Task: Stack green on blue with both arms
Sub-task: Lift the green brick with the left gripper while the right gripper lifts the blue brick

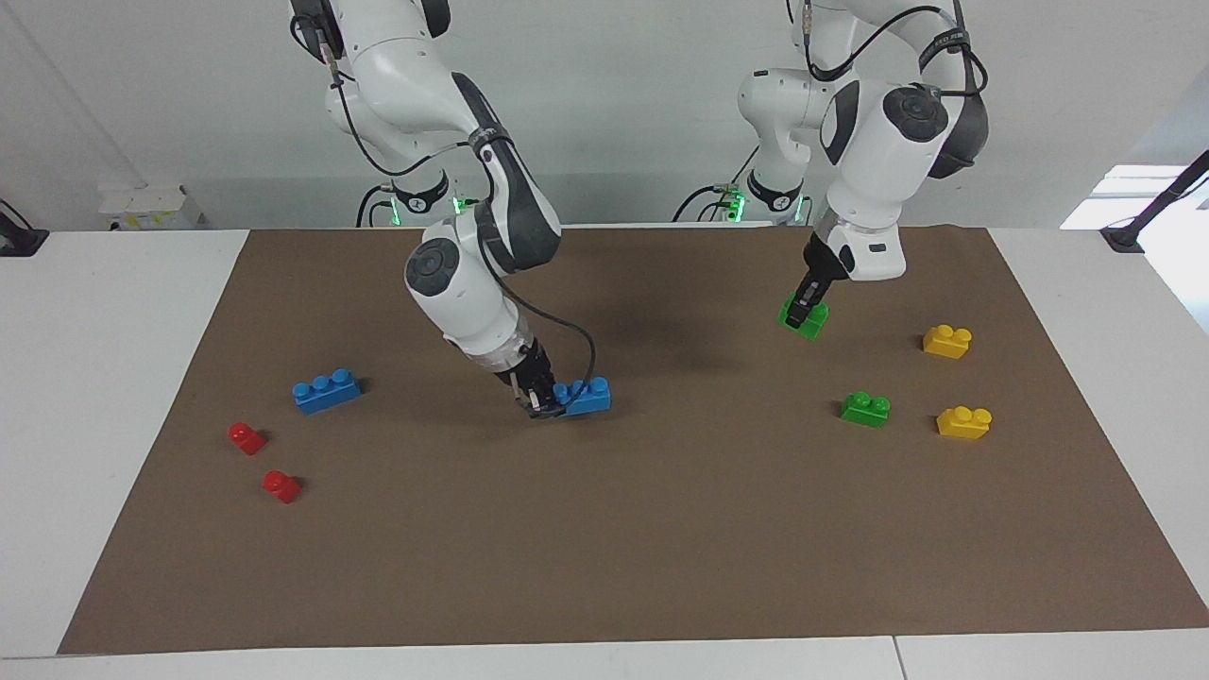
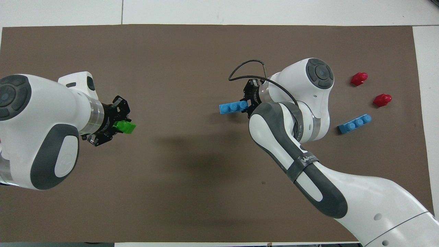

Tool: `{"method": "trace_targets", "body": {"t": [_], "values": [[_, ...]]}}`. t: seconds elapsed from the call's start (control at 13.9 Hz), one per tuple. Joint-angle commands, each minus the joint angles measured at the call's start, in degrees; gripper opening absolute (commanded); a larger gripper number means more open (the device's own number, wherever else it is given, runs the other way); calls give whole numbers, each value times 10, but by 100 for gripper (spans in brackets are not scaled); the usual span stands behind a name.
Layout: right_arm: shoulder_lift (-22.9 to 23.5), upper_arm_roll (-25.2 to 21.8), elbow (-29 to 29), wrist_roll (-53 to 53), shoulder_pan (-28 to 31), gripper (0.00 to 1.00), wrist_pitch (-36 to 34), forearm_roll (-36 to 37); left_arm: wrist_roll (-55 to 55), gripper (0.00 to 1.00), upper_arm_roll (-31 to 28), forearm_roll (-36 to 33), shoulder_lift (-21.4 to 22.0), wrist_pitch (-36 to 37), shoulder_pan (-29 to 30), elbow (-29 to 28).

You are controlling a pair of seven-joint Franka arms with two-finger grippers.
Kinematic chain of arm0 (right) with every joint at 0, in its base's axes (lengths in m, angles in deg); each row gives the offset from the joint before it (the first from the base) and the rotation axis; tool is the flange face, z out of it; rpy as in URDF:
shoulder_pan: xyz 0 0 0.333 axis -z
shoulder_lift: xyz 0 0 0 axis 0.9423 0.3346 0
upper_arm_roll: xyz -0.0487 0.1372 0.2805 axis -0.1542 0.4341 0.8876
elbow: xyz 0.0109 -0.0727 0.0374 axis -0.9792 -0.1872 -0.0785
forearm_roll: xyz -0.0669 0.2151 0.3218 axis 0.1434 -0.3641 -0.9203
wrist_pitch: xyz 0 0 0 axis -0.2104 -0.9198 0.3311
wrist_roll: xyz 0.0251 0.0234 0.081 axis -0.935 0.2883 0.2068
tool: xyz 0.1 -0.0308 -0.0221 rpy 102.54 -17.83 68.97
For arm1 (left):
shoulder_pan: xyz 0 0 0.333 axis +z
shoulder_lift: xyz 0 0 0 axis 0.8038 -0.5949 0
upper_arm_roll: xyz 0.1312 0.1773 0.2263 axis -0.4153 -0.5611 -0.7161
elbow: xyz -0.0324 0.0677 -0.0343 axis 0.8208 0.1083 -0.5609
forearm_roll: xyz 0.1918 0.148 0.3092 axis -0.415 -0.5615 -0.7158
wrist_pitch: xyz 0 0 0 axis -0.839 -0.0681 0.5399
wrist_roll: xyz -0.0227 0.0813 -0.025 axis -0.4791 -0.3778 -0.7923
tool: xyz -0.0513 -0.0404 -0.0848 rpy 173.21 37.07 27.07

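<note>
My left gripper (image 1: 806,304) is shut on a green two-stud brick (image 1: 808,321) and holds it tilted above the mat, at the left arm's end; in the overhead view the gripper (image 2: 118,125) and the brick (image 2: 126,127) show too. My right gripper (image 1: 545,400) is shut on one end of a blue three-stud brick (image 1: 587,396), a little above the mat near its middle; the overhead view shows this gripper (image 2: 247,104) and brick (image 2: 232,107). A second blue brick (image 1: 326,390) lies toward the right arm's end. A second green brick (image 1: 866,409) lies on the mat, farther from the robots than the held one.
Two yellow bricks (image 1: 947,340) (image 1: 963,421) lie at the left arm's end beside the loose green brick. Two red one-stud bricks (image 1: 246,437) (image 1: 281,485) lie at the right arm's end, farther from the robots than the second blue brick. A brown mat (image 1: 604,567) covers the table.
</note>
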Motion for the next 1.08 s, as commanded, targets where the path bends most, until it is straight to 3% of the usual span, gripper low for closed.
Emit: {"method": "trace_targets", "body": {"t": [0.0,0.29,0.58,0.87,1.01], "values": [[7,-3,-7,-34,-21,0,35,-10,-114,0,-7,7,4,-11,-37,-4],[18,-3,-9,-60,-36,0,63,-9,-283,0,-7,6,-10,-42,-69,-4],[31,-3,-14,-60,-42,0,87,-9,-455,0,-7,-1,-54,-94,-105,5],[35,-3,-30,-62,-51,0,115,-10,-578,0,-8,-25,-140,-81,-157,100],[37,-3,-35,-62,-58,0,128,-10,-601,0,-7,-26,-156,-90,-166,114]]}}
